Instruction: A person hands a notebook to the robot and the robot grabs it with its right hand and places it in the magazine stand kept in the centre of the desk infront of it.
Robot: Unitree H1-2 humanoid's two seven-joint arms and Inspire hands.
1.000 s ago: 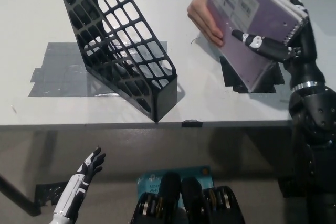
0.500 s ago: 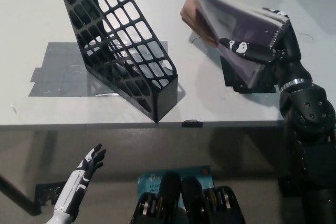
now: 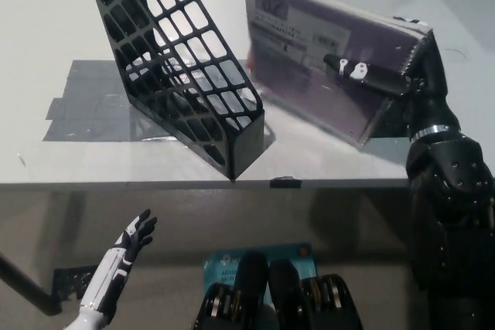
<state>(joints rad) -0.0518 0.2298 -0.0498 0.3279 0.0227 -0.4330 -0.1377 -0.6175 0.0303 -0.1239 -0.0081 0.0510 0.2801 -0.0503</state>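
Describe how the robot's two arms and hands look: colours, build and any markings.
The right hand is black with white patches on one finger; its black arm has a silver ring at the wrist and a bulky, rounded forearm shell dotted with small screws. The left hand is white with black at the finger segments, on a slim white forearm with dark trim. No loose cables show on either.

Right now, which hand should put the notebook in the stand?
Right. The right hand already grips the notebook above the desk, just right of the stand. The left hand hangs open below the desk edge, holding nothing.
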